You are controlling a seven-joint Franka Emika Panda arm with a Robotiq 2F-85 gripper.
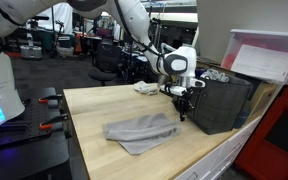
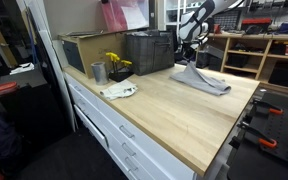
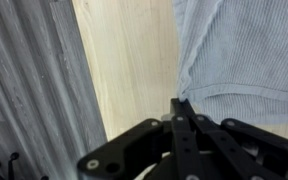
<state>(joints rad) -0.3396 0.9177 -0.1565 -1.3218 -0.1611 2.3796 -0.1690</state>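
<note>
My claw (image 3: 181,104) is clenched, its tips pressed together with a corner of the grey cloth caught between them. The wrist view shows them meeting right at the hem of the grey cloth (image 3: 242,50), over bare wood of the bench (image 3: 134,60).

In both exterior views I hang tips-down above the bench, close by the dark crate (image 1: 219,100), which stands against one edge of the bench. The grey cloth lies spread and slightly rumpled on the open middle of the bench, out from that crate-lined edge, with one end reaching up to my claw. A crumpled white rag (image 1: 147,88) sits near the corner beyond the crate, beside my arm.

In an exterior view, farther along the crate's edge toward the opposite corner, stand a cardboard box (image 2: 84,50), a metal cup (image 2: 98,72) and some yellow flowers (image 2: 114,62). A flat white scrap (image 2: 119,91) lies just in front of them by the drawer edge — well apart from the cloth.
</note>
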